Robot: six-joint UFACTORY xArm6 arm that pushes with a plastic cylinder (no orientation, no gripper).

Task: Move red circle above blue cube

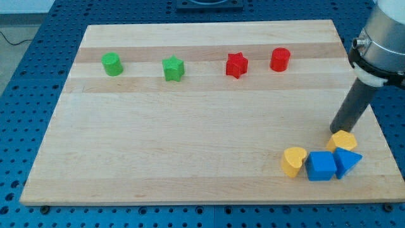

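The red circle [280, 59] stands near the view's top, right of centre, on the wooden board [190, 126]. The blue cube [321, 166] sits near the view's bottom right. It lies between a yellow heart [294, 160] on its left and a blue triangle [347, 161] on its right. A yellow block [342, 140] sits just above the blue triangle. My tip [335, 131] rests at the upper left edge of that yellow block, far below and right of the red circle.
A red star [236, 64] sits left of the red circle. A green star [173, 68] and a green cylinder-like block [112, 64] lie further left in the same row. The board's right edge runs close to my rod.
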